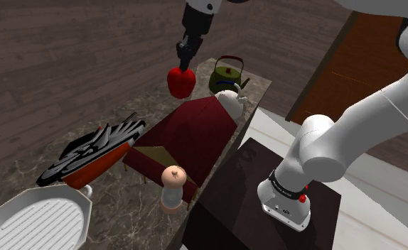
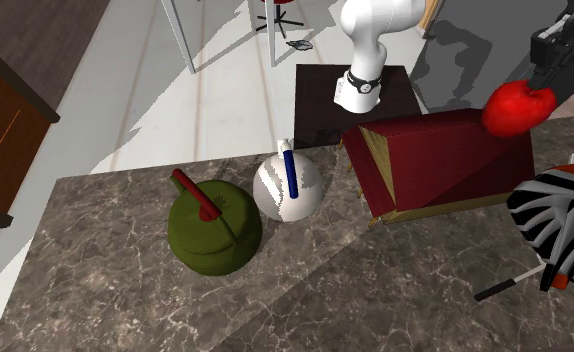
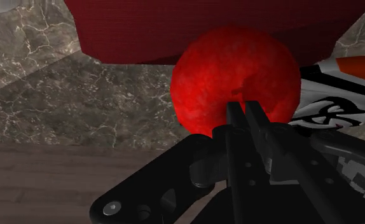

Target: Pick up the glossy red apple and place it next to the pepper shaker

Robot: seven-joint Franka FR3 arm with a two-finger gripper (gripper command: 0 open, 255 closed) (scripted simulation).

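Shoulder view, L to R: white ribbed pan (image 1: 32, 224) at the near end of the marble worktop (image 1: 25, 170), then a black/white/orange striped thing (image 1: 96, 150). Next, pepper shaker (image 1: 173, 186) upright near the worktop edge, just beside a dark-red box (image 1: 195, 131). Red apple (image 1: 181, 82) is up in the air over the box's far end, w/ claw (image 1: 185, 64) pinched narrow on its top. Green kettle (image 1: 227, 74) sits further R. Pick-up looks done. Left: carry apple to shaker, set down, let go. The two are well apart for now.
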